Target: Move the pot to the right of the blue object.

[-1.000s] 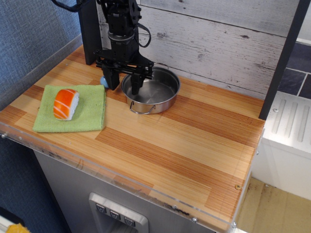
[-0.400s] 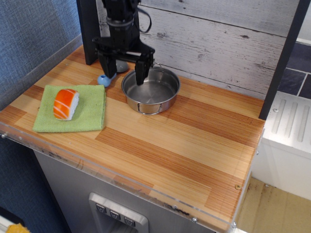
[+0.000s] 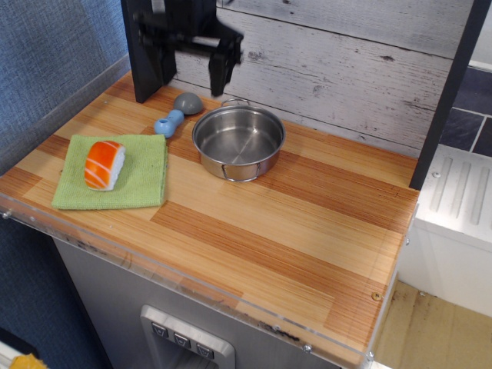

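The shiny steel pot [image 3: 238,141] stands upright on the wooden counter, near the back wall. The small light-blue peanut-shaped object [image 3: 167,123] lies just left of the pot, a short gap between them. My gripper [image 3: 192,75] hangs open and empty high above the counter, over the spot between the blue object and the pot's left rim. It touches nothing. Its left finger blends into the dark post behind it.
A grey rounded piece [image 3: 188,102] lies behind the blue object. An orange-and-white sushi piece [image 3: 104,164] rests on a green cloth [image 3: 143,174] at the left. A dark post [image 3: 150,54] stands at the back left. The wooden counter [image 3: 292,231] stretches to the right and front.
My gripper has let go of the pot's left rim and risen straight up. The pot stays on the counter, and the blue object and grey piece are now uncovered.
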`<state>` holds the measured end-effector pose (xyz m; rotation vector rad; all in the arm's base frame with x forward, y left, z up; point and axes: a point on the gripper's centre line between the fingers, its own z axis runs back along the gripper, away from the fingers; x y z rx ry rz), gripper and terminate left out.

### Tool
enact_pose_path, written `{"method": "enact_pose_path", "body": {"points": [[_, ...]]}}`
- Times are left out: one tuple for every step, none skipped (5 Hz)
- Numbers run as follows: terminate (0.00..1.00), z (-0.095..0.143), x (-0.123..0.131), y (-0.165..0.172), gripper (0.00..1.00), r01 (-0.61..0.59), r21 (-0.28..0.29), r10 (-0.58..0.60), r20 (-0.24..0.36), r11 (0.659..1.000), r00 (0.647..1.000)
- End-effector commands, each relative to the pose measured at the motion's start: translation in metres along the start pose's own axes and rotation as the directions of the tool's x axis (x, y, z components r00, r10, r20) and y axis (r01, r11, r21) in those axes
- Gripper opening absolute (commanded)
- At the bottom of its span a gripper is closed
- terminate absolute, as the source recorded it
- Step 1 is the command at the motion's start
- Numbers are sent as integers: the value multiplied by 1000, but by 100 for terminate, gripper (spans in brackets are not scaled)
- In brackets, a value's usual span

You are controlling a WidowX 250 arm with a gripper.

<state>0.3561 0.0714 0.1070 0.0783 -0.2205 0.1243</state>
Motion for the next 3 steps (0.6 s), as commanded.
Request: {"method": "enact_pose_path", "body": {"points": [[0, 17, -3, 4, 100, -4, 6, 4, 47, 1000, 999], [0, 17, -3, 4, 100, -4, 6, 4, 47, 1000, 999], [100, 17, -3, 4, 100, -4, 6, 4, 47, 1000, 999]]}}
